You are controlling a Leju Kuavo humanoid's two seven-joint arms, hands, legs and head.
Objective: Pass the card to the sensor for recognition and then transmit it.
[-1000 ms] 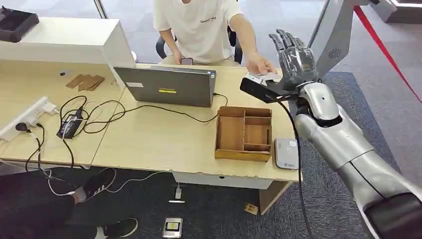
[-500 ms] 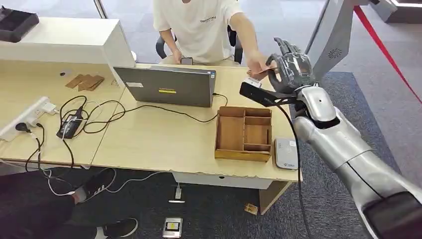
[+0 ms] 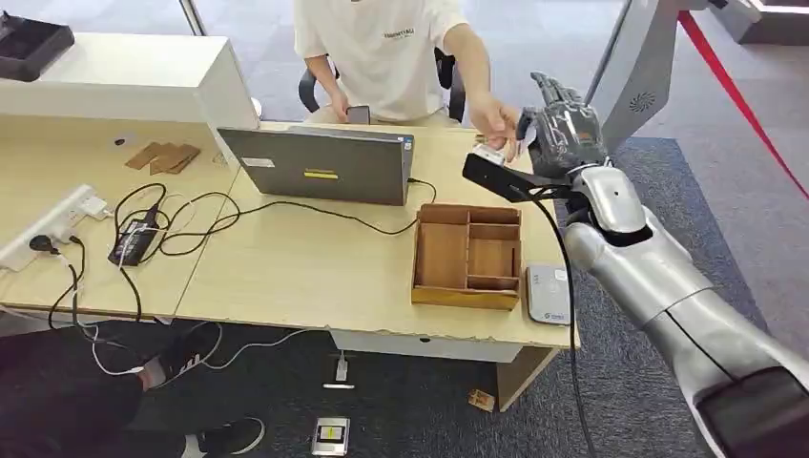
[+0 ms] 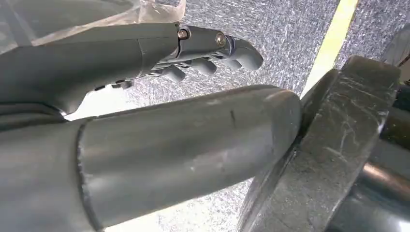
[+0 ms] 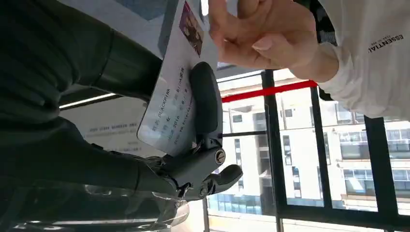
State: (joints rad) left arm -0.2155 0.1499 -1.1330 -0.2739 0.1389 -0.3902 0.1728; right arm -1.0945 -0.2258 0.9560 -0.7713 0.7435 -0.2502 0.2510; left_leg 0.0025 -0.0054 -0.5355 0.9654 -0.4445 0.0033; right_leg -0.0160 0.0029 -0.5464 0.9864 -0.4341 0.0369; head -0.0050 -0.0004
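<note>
Holding the card (image 5: pixel 174 104) pinched between its thick thumb and a dark finger, the right hand (image 3: pixel 563 134) is raised above the far right corner of the desk (image 3: pixel 286 267), its fingers pointing up. In the right wrist view the card stands out from the hand with printed lines and a small picture on its face, and the person's hand (image 5: pixel 263 36) is right at its upper edge, fingers bent over it; whether they grip the card I cannot tell. In the head view that hand (image 3: pixel 494 119) meets the robot's fingers to the right of the laptop (image 3: pixel 320 164). The person in a white shirt (image 3: pixel 382 52) sits behind the desk. Nearer the robot, a wooden tray (image 3: pixel 467 256) with compartments lies on the desk, and the grey sensor (image 3: pixel 549 293) lies just beside it at the desk's edge. The left hand (image 4: pixel 145 121) hangs over speckled floor, fingers extended and holding nothing
</note>
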